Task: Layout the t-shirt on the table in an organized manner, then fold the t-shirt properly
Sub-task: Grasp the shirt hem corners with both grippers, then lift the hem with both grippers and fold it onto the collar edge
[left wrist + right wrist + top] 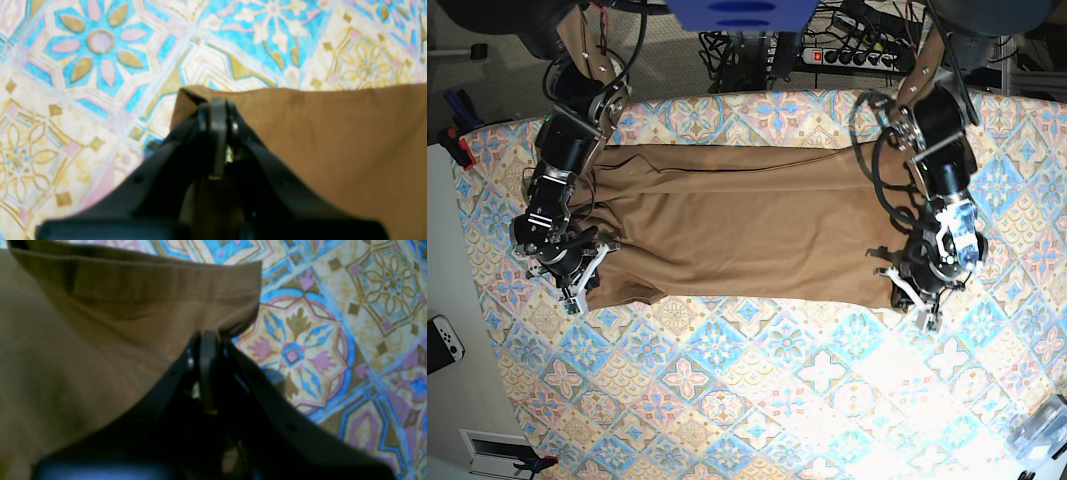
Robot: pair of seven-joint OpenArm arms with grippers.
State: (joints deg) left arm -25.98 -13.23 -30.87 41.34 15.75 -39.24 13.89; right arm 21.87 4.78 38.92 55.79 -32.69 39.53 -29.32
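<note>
- The large table (pixel 757 400), covered in pastel blue, pink and cream tile-pattern cloth, carries the plain tan-brown soft cloth t-shirt (pixel 747 235), which lies flat as a long band, its long axis running between the two arms.
- The black left gripper (pixel 217 100) is clamped on one near corner.
- The black right gripper (pixel 207 335) pinches the opposite near corner.

Off the bench: white game controller (pixel 444 340) at left edge on a pale surface, black power strip (pixel 852 56) w/ tangled cables (pixel 757 50) behind far side on grey floor, clear plastic box (pixel 1042 425) bottom right (contents too blurry to tell).
</note>
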